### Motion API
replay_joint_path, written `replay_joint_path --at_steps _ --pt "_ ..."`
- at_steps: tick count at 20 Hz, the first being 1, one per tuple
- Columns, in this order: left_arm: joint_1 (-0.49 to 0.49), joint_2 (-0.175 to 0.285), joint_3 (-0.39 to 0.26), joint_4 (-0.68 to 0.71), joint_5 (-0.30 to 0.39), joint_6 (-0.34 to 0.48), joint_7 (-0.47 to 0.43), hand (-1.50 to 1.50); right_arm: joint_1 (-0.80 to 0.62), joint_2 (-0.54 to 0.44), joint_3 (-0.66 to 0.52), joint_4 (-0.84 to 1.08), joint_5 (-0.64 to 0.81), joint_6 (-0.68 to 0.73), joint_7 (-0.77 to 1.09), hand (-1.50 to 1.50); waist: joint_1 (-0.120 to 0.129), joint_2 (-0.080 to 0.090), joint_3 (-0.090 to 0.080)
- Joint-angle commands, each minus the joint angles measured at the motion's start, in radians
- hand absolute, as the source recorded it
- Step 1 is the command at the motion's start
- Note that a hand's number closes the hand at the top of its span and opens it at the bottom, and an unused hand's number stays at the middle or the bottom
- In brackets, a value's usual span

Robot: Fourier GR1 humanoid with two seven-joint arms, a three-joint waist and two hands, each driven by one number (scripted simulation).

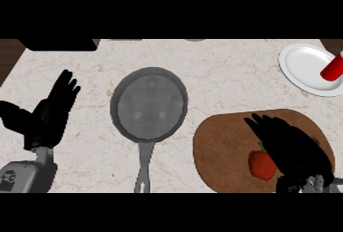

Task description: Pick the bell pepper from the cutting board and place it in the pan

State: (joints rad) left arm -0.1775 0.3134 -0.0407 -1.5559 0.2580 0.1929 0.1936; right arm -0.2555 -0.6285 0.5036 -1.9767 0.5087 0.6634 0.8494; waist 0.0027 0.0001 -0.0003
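Marble counter (214, 68) — right hand (295, 145) spread over cutting board (221, 145), beside bell pepper (262, 165); left hand (48, 115) spread at left.

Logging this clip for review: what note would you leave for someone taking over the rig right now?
Left hand: open, resting at the counter's left.
Right hand: open over the cutting board, beside the bell pepper, not curled round it.
Bell pepper lies on the board; the pan is left of the board, with no pepper in it.
Done: right hand is at the pepper.
Left: grasp, lift, place in pan.
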Motion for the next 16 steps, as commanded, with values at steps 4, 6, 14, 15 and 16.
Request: replay_joint_path --at_steps 4,6,14,15,16 --pt "0.027 -0.043 0.014 -0.011 -0.033 -0.027 -0.018 0.0 0.041 0.08 -0.005 0.075 0.128 0.047 -0.043 -1.5 -0.002 -0.001 0.0" --pt "-0.018 -0.04 0.04 0.015 -0.043 -0.02 0.008 0.0 0.015 0.107 -0.022 0.132 0.149 0.064 -0.084 -1.5 -0.001 0.0 0.0" --pt "0.031 -0.066 0.048 -0.024 -0.073 -0.046 0.007 0.0 0.116 0.141 -0.032 0.213 0.301 -0.076 -0.245 -1.5 -0.003 0.0 0.0" --pt "0.03 -0.089 0.028 -0.051 -0.091 -0.031 0.025 0.0 0.034 0.139 -0.114 0.249 0.253 0.007 -0.273 -1.5 -0.001 0.0 0.0" --pt "0.007 -0.075 0.057 0.002 -0.073 -0.071 0.007 0.0 0.074 0.177 -0.077 0.213 0.276 0.01 -0.24 -1.5 -0.003 0.0 0.0"
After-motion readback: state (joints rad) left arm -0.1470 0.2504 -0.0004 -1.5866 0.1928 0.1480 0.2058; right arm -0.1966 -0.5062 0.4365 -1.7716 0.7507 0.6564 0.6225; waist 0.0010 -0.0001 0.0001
